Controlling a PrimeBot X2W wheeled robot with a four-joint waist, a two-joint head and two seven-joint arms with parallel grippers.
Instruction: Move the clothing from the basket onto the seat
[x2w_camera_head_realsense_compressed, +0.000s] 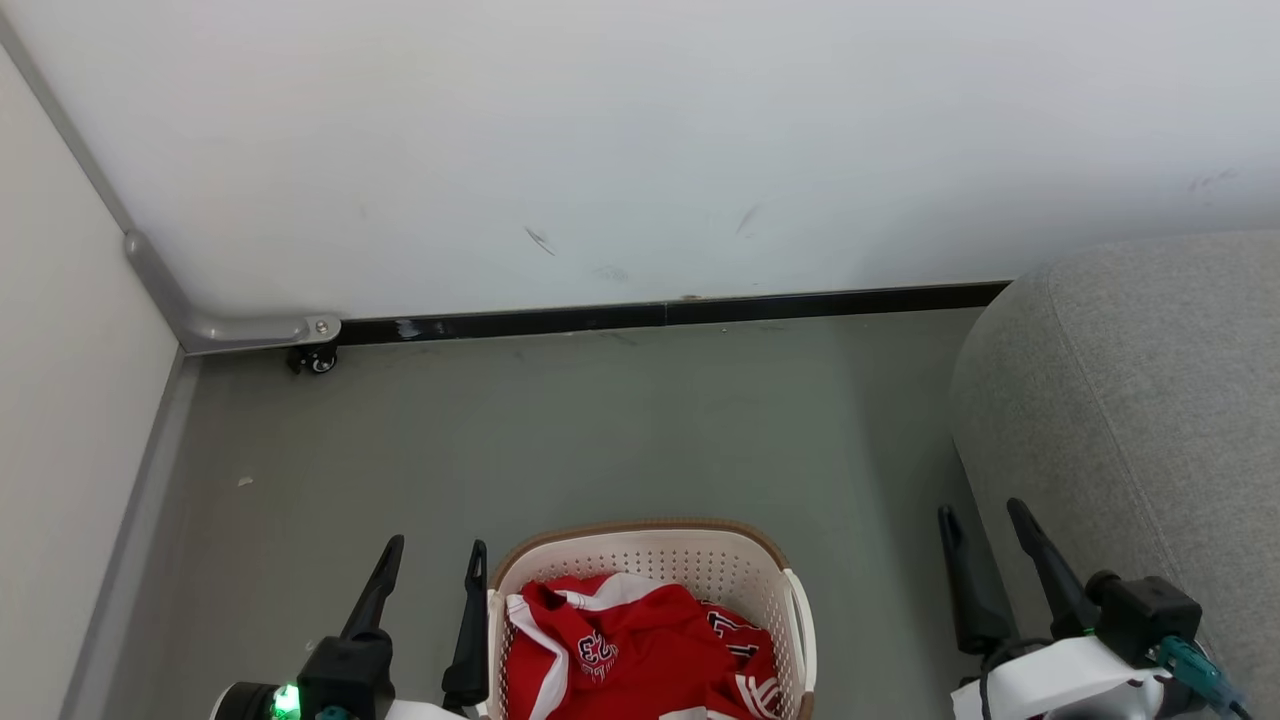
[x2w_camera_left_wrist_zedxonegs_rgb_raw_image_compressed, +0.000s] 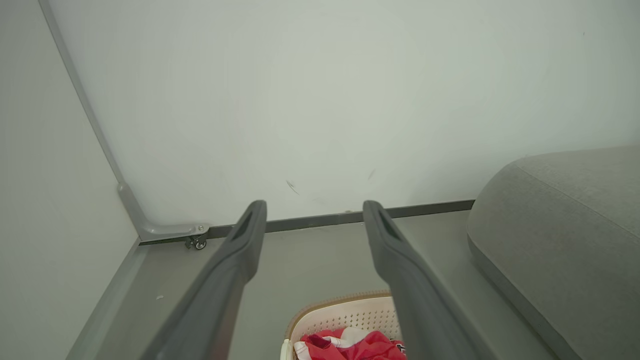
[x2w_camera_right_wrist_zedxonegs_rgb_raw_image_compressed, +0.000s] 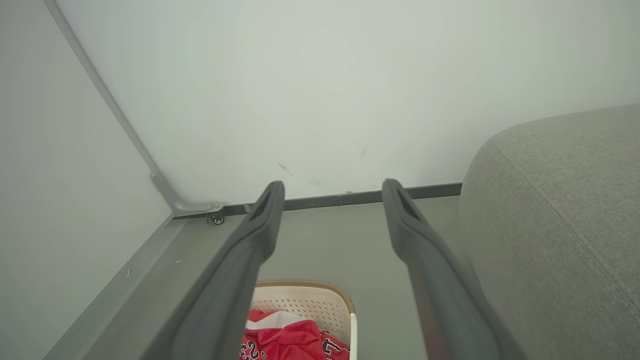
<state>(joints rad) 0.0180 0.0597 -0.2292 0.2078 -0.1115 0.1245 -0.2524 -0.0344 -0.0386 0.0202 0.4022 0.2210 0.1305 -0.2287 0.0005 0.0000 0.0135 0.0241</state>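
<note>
Both hands sit low in my head view, the left hand (x2w_camera_head_realsense_compressed: 437, 545) at seven o'clock and the right hand (x2w_camera_head_realsense_compressed: 980, 508) at five. Each has its two dark fingers spread wide and pointing up, and neither has hold of anything. Between them, at six o'clock, the basket (x2w_camera_head_realsense_compressed: 640, 527) stands on the grey floor (x2w_camera_head_realsense_compressed: 600, 430), its near end cut off by the frame edge. The clothing (x2w_camera_head_realsense_compressed: 640, 650) lies crumpled inside it, red with white trim and block numbers on one fold. My left hand's inner finger is just beside the basket's left wall; I cannot tell whether they touch. The seat (x2w_camera_head_realsense_compressed: 1150, 400) bulks at three to four o'clock, its rounded corner apart from the basket, with my right hand over its near edge. A small castor (x2w_camera_head_realsense_compressed: 315, 360) sits at nine o'clock by the wall.
</note>
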